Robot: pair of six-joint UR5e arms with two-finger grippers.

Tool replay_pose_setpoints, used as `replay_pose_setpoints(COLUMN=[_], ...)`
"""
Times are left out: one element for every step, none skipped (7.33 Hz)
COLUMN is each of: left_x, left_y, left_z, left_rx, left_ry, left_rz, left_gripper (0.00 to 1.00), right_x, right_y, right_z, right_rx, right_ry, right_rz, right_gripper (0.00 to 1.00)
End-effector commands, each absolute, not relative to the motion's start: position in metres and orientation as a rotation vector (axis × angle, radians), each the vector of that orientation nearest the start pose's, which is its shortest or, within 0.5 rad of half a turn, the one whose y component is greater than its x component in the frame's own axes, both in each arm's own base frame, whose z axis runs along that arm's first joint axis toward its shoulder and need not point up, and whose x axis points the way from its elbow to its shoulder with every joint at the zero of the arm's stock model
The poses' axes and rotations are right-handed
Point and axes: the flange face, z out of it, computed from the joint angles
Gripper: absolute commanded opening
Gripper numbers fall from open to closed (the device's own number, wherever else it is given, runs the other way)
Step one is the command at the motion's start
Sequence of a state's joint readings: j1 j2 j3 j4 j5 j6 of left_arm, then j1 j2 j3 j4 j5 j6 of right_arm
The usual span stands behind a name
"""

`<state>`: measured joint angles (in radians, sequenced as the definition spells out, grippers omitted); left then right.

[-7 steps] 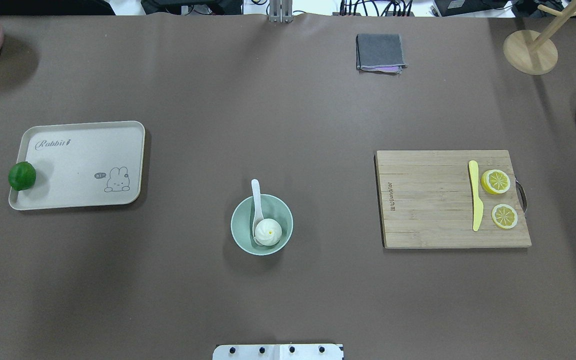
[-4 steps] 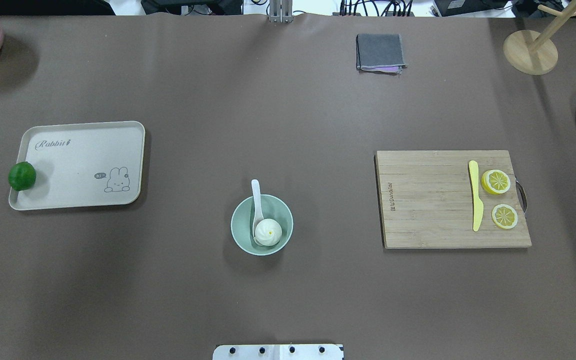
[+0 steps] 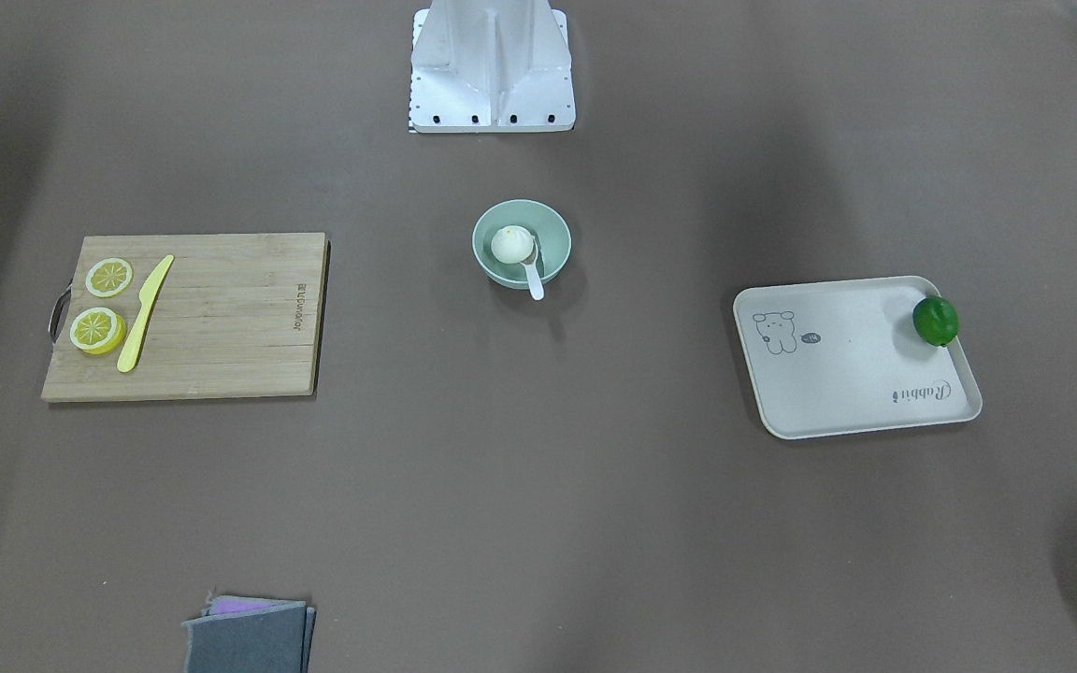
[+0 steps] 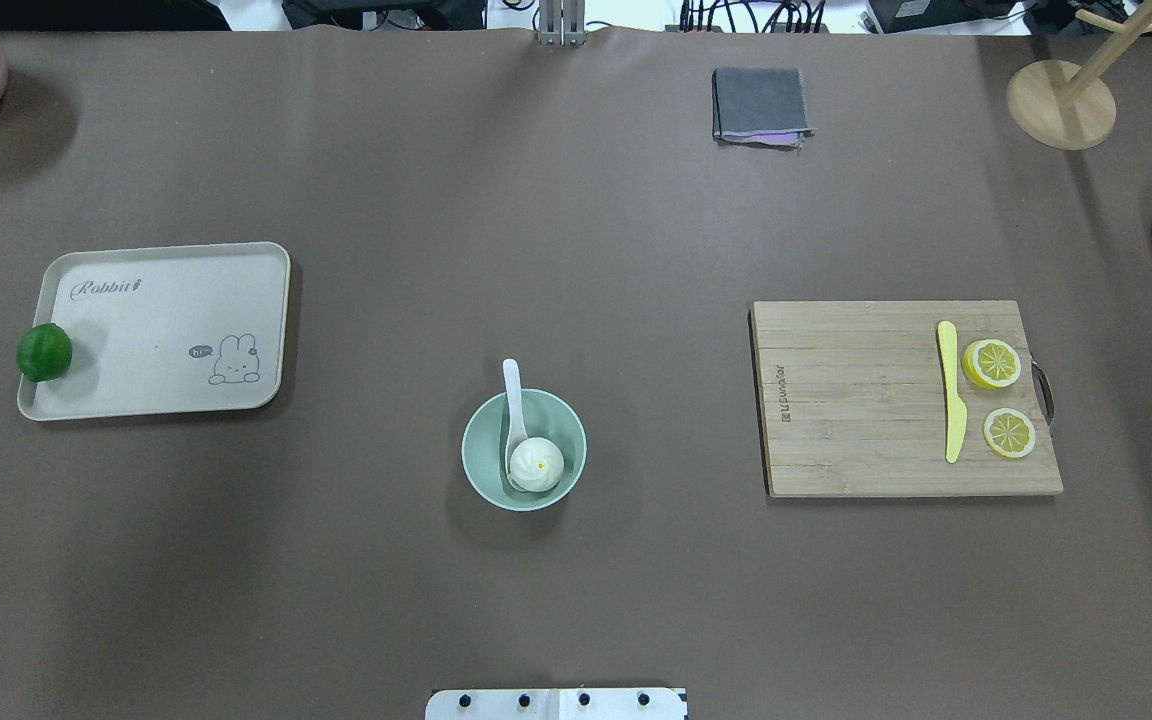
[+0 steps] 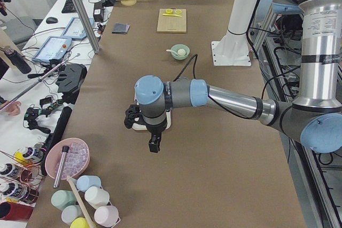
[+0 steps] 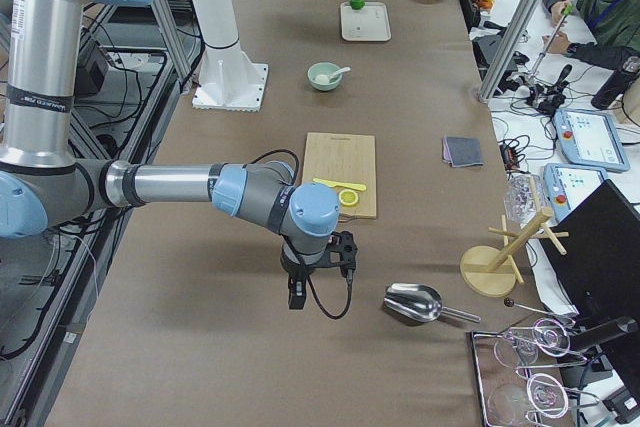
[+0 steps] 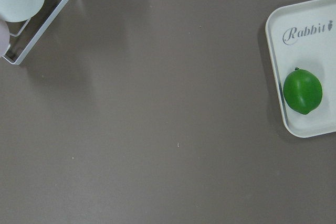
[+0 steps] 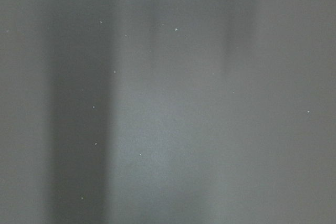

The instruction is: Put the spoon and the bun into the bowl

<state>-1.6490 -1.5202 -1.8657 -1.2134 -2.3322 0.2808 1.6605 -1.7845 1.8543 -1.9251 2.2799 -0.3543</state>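
Nothing on the table has shifted in the overhead view since a second ago; every item lies where it lay. The wide brown-covered table (image 4: 576, 250) carries it all. Both arms are held out over the table's ends and show only in the side views: the left gripper (image 5: 154, 148) hangs pointing down above the brown surface near the cream tray's end, and the right gripper (image 6: 297, 297) hangs pointing down beyond the cutting board, near a steel scoop. From these views I cannot tell whether either claw is wide or narrow, and neither holds anything that can be seen. The rectangular bamboo cutting board (image 4: 856, 400) lies on the robot's right, the flat cream rectangular tray with a rabbit print (image 4: 156, 300) on its left. Between them, close to the robot's base, stands the round pale mint-green bowl (image 4: 481, 462). A folded grey cloth (image 4: 759, 103) lies at the far side. On the board, a long yellow plastic knife (image 4: 951, 400) lies just beside two yellow lemon slices (image 4: 991, 363). A round green lime (image 4: 44, 352) sits in the tray's outer corner. The small white soup spoon (image 4: 511, 385) has its scoop down in the bowl and its handle leaning over the far rim. The small round white steamed bun (image 4: 537, 464) rests inside the bowl, touching the scoop.
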Motion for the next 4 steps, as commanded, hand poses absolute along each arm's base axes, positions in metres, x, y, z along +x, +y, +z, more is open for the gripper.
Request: replay_pose_setpoints(left_x=[-0.0995,-0.0996,-0.0996,-0.0996], left_y=[-0.4436,-0.4435,-0.4435,-0.4435], left_z=[0.5751,0.5738,0.5738,0.5738], left_rx=[0.03,0.032,0.032,0.032], left_ry=[0.769,0.767,0.767,0.767], left_rz=[0.149,0.15,0.149,0.149], left_gripper=[0.99,0.99,0.99,0.99], right_x=[0.1015,0.1015,0.1012,0.1011], right_y=[-0.3674,-0.3667,-0.3653,-0.3653], right_z=[0.652,0.6526,0.6529,0.6528], right_rx=[-0.113,-0.115,-0.116,-0.115], right_ry=[-0.747,-0.748,-0.749,-0.751], right_rz=[-0.151,-0.15,-0.15,-0.149], right_gripper=[1.0,1.0,1.0,1.0])
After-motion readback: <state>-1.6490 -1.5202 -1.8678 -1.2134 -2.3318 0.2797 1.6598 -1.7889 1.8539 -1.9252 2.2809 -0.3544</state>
